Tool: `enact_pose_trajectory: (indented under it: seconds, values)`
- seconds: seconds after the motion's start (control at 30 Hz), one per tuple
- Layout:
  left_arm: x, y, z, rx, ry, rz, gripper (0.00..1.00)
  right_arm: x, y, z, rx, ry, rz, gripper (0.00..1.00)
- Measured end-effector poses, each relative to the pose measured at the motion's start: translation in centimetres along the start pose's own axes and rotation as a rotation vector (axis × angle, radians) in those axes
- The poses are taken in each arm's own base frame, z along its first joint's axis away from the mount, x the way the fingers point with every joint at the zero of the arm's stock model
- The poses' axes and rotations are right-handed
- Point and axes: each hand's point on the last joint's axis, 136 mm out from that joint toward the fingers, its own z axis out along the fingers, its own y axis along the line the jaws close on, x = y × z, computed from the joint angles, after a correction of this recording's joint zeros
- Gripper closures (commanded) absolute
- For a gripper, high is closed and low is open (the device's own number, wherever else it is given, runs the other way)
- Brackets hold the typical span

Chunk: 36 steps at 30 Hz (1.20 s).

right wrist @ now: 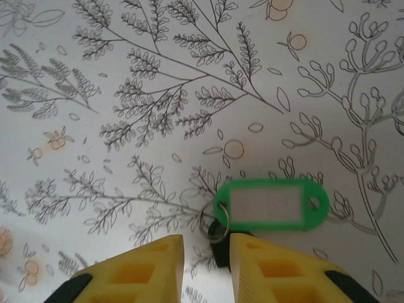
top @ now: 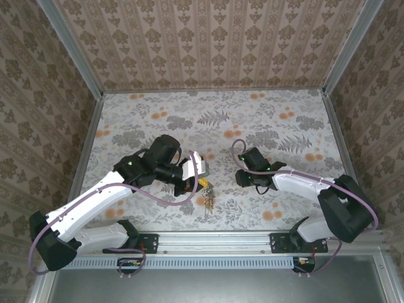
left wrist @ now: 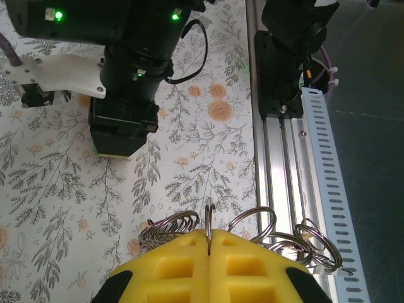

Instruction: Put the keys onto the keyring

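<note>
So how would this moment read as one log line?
left fingers: shut on keyring | right fingers: open, by green key tag

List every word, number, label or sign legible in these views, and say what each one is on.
No text can be read in any view.
The green key tag: its white label window looks blank.
The keyring and its metal rings: no lettering visible.
The table cover: printed leaves and flowers, no writing.

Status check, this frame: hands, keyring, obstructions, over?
Left hand shut on keyring. Right hand narrowly open at green key tag lying on table. No obstruction seen.
</note>
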Motion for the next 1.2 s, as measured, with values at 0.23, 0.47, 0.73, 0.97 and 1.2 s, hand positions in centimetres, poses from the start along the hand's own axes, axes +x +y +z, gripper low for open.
enact_pose_trajectory:
  seconds: [0.23,0.47,0.73,0.97,1.2]
  values:
    - [0.0,0.0,0.0,0.0,0.0,0.0,1.0,0.2,-0.5,1.0,0.018,0.028,0.011,0.74]
    - [0.0,0.0,0.0,0.0,0.0,0.0,1.0,-0.7,-0.3,1.6,0.014,0.022,0.009,0.78]
    - [0.0,0.0,0.0,-0.001,0.0,0.0,1.0,-0.9,-0.3,2.0,0.017,0.027,-0.008,0.87]
    - [0.1,0.0,0.0,-0.001,0.001,-0.001,1.0,-1.1,-0.3,1.9,0.016,0.022,-0.01,0.98]
    - [0.2,0.3,0.0,-0.021,0.009,-0.001,1.0,-1.4,0.0,0.3,-0.016,-0.037,-0.016,1.0]
